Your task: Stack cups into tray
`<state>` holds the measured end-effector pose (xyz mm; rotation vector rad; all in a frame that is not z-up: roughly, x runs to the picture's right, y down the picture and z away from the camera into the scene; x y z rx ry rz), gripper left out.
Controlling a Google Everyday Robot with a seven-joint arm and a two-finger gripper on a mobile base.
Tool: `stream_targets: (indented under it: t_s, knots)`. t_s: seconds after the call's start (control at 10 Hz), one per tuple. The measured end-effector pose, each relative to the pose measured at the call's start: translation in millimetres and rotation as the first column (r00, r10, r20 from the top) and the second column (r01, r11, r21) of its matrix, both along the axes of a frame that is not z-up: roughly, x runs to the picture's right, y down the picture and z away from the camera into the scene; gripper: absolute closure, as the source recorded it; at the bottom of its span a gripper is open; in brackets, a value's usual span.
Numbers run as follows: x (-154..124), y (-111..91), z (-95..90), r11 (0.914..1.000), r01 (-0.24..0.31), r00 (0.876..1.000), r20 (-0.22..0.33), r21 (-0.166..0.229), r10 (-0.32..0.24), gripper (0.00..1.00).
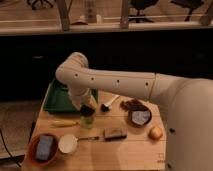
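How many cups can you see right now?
1 for certain: the light-green cup on the table just in front of the tray, directly under the gripper. The silver cup isn't visible; it may be hidden behind the arm or nested in the green one.
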<state>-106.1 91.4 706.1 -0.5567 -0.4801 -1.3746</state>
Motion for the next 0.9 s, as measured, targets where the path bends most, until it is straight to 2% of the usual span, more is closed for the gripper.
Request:
stream_targets:
  t_s: [0.3,0.7,0.8,0.9]
  knots:
    - [-2.5,4.4,13.2,0.9997,0.009,1.000,0.014,-0.021,-0.009,1.00]
    - [-5.3,9.4,27.4,0.9996,0.011,0.999,0.035,-0.027,-0.010,1.00]
    - [-7.6,10.9,29.5,0.9996,0.014,0.999,0.040,-0.025,-0.013,0.97]
    - [-9.9,12.1,30.2,0.9995,0.019,0.999,0.045,-0.025,-0.018,0.91]
